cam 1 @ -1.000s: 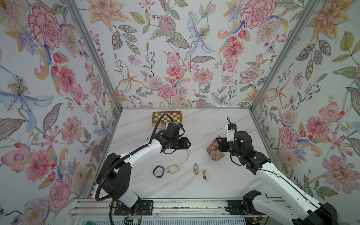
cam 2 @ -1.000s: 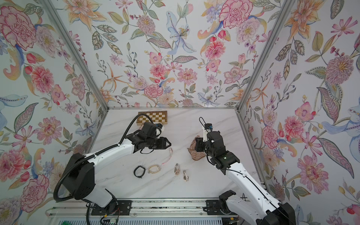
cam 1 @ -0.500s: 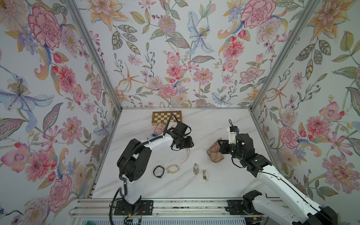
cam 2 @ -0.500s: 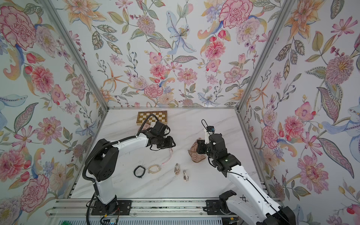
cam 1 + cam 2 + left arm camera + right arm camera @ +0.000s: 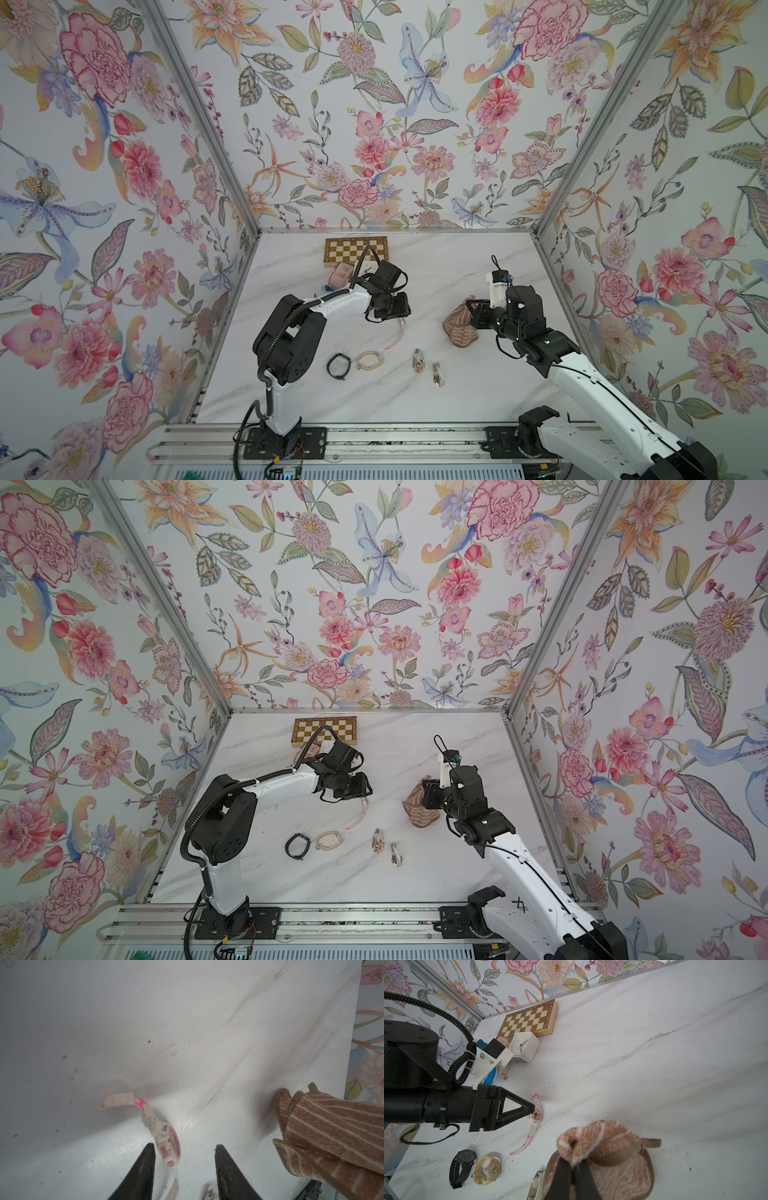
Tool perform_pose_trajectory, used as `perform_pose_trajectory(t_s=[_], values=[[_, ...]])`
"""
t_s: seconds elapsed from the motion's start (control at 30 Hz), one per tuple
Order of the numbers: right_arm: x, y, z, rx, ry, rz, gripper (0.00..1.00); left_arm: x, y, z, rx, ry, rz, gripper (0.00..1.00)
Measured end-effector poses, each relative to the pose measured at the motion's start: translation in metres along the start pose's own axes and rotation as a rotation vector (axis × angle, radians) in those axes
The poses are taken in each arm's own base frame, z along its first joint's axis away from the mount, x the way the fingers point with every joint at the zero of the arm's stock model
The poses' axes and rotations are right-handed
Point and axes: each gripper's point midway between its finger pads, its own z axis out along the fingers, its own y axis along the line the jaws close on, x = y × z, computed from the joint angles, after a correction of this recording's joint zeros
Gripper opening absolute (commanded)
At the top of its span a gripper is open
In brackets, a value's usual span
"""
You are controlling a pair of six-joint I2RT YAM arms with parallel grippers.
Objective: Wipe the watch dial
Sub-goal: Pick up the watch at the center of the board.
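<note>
Looking back a second, the left arm was laid out low and long. Now its elbow is seen raised and folded, and the left gripper (image 5: 392, 309) has been carried a touch farther across the table (image 5: 457, 266). Its jaws are held partly apart, and the pink watch (image 5: 169, 1146) is straddled between them. The watch is turned on edge, close against one finger (image 5: 143, 1172), with a gap left to the other. It is found near the middle of the marble, its strap trailing toward the front.

The right gripper (image 5: 574, 1160) is hardly shifted. It is pinched tight on a fold of the striped brown cloth (image 5: 604, 1142), which is kept well apart from the watch, with bare marble between them.

Toward the front, a black watch (image 5: 337, 365) and a beige watch (image 5: 368, 360) are laid side by side. A small metal watch (image 5: 418, 358) and another small watch (image 5: 437, 374) are set just to the right of them. A chessboard (image 5: 356, 250) and a white clock (image 5: 523, 1046) are placed at the back. In the right wrist view, one side of the dial is blocked by the left gripper's finger.
</note>
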Motion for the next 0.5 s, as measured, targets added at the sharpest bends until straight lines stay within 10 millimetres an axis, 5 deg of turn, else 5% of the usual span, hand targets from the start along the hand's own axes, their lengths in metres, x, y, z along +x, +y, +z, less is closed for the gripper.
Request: perform_pose_trajectory(t_s=[0.5], values=[[0.003,-0.002,0.002,-0.005,0.005,0.006,0.0,-0.004,0.02,0.019,-0.03,0.019,-0.033,0.32]])
